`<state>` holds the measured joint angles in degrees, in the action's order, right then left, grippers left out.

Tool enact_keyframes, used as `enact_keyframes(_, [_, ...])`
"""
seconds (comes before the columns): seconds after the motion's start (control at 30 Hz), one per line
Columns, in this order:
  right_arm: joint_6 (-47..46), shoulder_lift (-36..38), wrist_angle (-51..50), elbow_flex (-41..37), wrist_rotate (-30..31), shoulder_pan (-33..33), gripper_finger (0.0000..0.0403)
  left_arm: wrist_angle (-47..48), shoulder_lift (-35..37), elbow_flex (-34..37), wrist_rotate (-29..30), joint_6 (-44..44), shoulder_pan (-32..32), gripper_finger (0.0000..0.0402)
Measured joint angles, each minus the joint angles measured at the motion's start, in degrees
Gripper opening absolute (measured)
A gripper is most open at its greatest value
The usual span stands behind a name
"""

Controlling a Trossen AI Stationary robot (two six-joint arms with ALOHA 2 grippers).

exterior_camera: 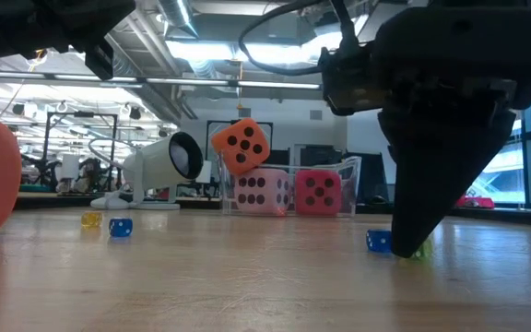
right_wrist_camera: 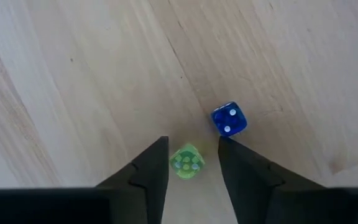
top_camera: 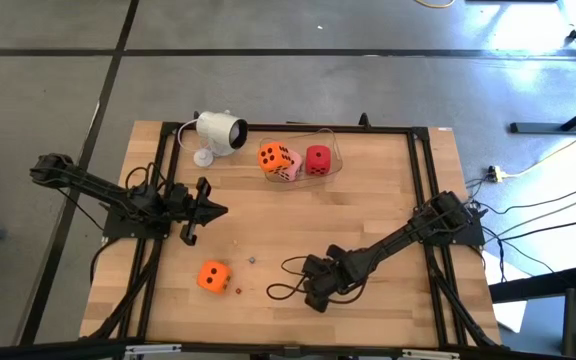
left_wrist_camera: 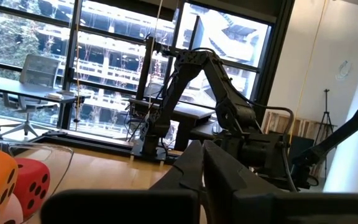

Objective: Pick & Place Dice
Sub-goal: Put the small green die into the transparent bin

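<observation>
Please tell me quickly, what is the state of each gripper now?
Left gripper: closed, holding nothing.
Right gripper: open around a small green die, not gripping it.

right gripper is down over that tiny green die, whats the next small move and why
Probably close the fingers. The right gripper is down at the wooden table with its fingers open on either side of the small green die. The blue die lies just outside one finger, so closing straight, without shifting sideways, should take only the green one.

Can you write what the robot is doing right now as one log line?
right gripper: open around green die | blue die: beside | left gripper: shut, waiting | loose orange die
</observation>
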<state>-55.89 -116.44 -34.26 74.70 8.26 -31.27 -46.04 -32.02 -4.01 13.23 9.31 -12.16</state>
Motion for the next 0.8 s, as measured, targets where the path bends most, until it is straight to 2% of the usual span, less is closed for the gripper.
enact_keyframes(0.23, [1.5, 0.0, -0.1, 0.0, -1.9, 0.0, 0.0138, 0.0, 0.0, 0.0, 0.0, 0.0, 0.0, 0.0011])
enact_keyframes(0.8, [1.3, 0.8, -0.1, -0.2, -1.8, 0.0, 0.0137, 0.0, 0.0, 0.0, 0.0, 0.0, 0.0, 0.0013])
